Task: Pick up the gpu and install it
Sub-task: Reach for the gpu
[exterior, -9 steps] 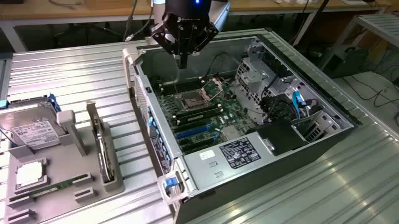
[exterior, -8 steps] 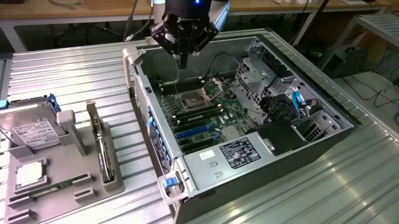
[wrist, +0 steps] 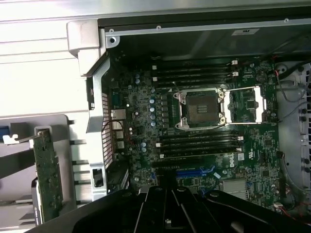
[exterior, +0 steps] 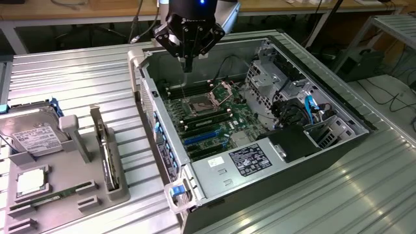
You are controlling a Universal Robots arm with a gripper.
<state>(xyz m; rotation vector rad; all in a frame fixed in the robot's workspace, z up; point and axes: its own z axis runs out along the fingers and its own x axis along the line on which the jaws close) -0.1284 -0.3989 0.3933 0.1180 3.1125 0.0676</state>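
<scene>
I see the gpu [exterior: 104, 146] — thin green board, on edge — in the grey holder [exterior: 120, 192] by the tabletop's edge at the exterior view's left. Hand [exterior: 187, 67] together, empty, above the case [exterior: 279, 195]; labels unreadable.

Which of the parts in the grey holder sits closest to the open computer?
The gpu, the thin card standing on edge beside the computer case; the hard drive, square chip and memory stick sit farther to the exterior view's left.
</scene>
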